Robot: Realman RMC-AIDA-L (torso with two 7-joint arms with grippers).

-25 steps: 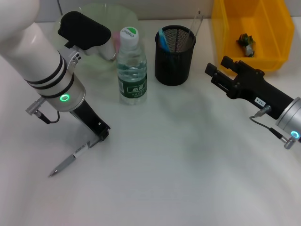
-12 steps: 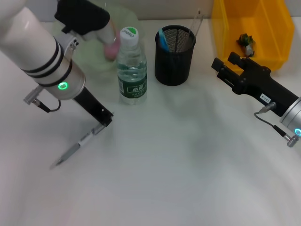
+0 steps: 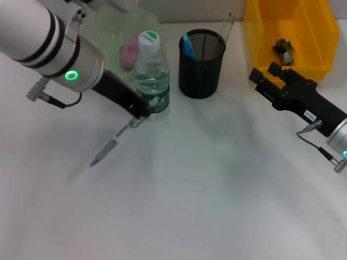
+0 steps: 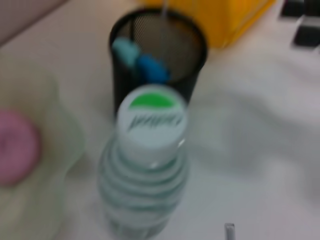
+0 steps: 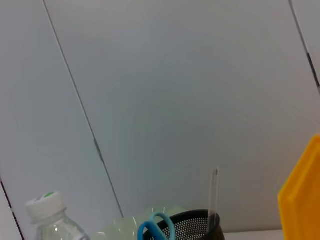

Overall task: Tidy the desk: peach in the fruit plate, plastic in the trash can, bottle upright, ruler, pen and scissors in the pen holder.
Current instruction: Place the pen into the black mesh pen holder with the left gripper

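My left gripper (image 3: 140, 112) is shut on one end of the grey pen (image 3: 112, 144), which hangs slanted above the table, just in front of the upright water bottle (image 3: 152, 76). The black mesh pen holder (image 3: 201, 65) holds blue scissors (image 3: 187, 44) and a clear ruler (image 3: 226, 26). A pink peach (image 3: 129, 51) lies in the green glass fruit plate (image 3: 111, 32). Crumpled plastic (image 3: 283, 50) sits in the yellow trash can (image 3: 260, 38). At the right my right gripper (image 3: 263, 73) is open and empty. The left wrist view shows the bottle cap (image 4: 151, 120), the holder (image 4: 159, 55) and the pen's end (image 4: 229, 231).
The bottle stands between the plate and the pen holder, close to my left gripper. The yellow trash can fills the back right corner behind my right arm. In the right wrist view the bottle (image 5: 50, 215), scissors (image 5: 157, 227) and ruler (image 5: 213, 200) stand before a grey wall.
My left gripper has lifted the pen off the table and carried it right and back, up to the bottle. The right arm has drawn back slightly to the right.
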